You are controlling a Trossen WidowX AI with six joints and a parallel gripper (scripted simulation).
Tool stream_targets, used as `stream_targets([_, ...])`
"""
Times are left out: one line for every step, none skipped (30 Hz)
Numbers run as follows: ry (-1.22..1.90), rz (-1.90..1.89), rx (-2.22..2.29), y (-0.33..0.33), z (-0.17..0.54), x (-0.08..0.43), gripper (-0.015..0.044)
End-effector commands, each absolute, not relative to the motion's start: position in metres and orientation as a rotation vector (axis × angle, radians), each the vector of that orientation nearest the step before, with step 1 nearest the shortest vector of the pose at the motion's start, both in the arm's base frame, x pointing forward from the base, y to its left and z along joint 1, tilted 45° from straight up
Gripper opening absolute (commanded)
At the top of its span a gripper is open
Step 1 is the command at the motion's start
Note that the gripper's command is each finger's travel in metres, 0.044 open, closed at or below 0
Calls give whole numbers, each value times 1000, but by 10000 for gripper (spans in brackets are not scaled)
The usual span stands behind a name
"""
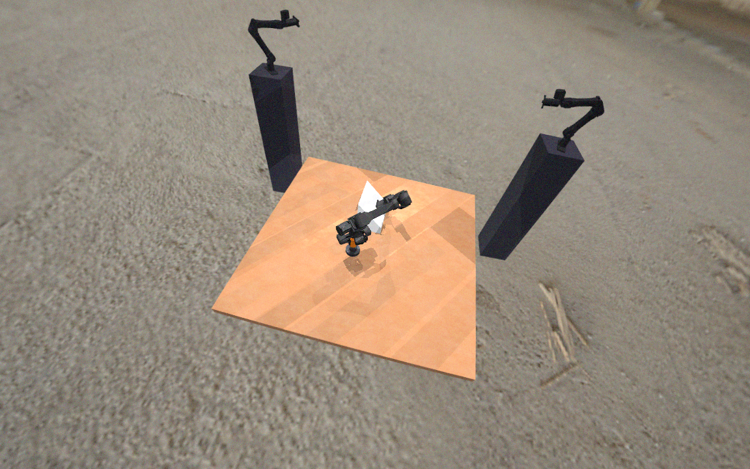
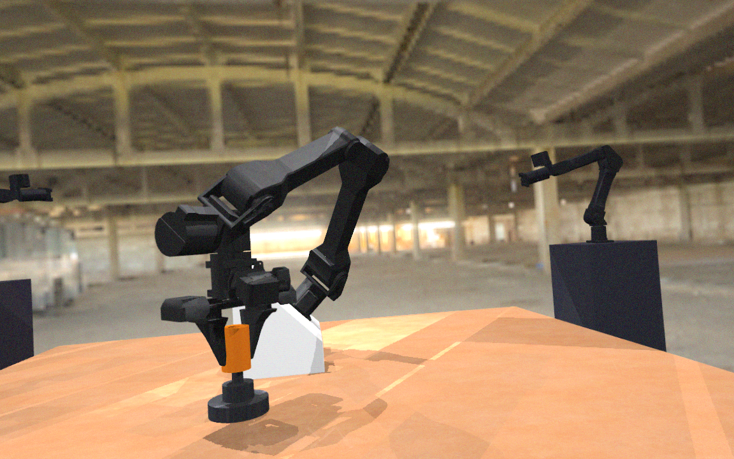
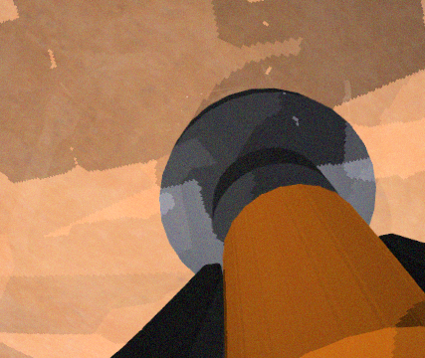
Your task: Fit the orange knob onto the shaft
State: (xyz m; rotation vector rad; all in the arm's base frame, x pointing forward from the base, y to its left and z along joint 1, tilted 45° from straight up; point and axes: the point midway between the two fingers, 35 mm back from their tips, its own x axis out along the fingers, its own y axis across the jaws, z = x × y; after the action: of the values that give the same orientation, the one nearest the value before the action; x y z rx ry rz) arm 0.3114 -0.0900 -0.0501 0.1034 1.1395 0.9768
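We had the arm (image 1: pixel 375 215) (image 2: pixel 312 165) arched over the bench (image 1: pixel 401 303) (image 2: pixel 472 387) (image 3: pixel 73 298), end effector (image 1: pixel 352 240) (image 2: pixel 237 356) (image 3: pixel 302 266) pointing down; its fingers clamped the orange knob (image 1: pixel 353 243) (image 2: pixel 237 349) (image 3: pixel 307 249). The knob stood upright between them, above the pedestal (image 1: pixel 352 251) (image 2: pixel 237 407) (image 3: pixel 187 219).

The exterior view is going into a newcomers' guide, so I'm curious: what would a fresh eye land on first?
Probably the bright orange knob, upright between the gripper's dark fingers, above the round pedestal. Next, the arched black arm above it, and the white block behind the knob.
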Motion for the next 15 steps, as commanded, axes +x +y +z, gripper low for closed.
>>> stream_targets([1138,979,101,-89,-50,309,0])
stream_targets([1138,979,101,-89,-50,309,0])
stream_targets([1138,979,101,-89,-50,308,0])
stream_targets([1138,979,101,-89,-49,308,0])
stream_targets([1138,979,101,-89,-49,307,0])
stream_targets([1138,979,101,-89,-49,307,0])
stream_targets([1138,979,101,-89,-48,307,0])
stream_targets([1138,979,101,-89,-48,308,0])
stream_targets([1138,979,101,-89,-48,308,0])
stream_targets([1138,979,101,-89,-48,308,0])
stream_targets([1138,979,101,-90,-48,308,0])
stream_targets([1138,979,101,-90,-48,309,0])
stream_targets([1138,979,101,-90,-48,309,0])
stream_targets([1138,979,101,-90,-48,309,0])
stream_targets([1138,979,101,-90,-48,309,0])
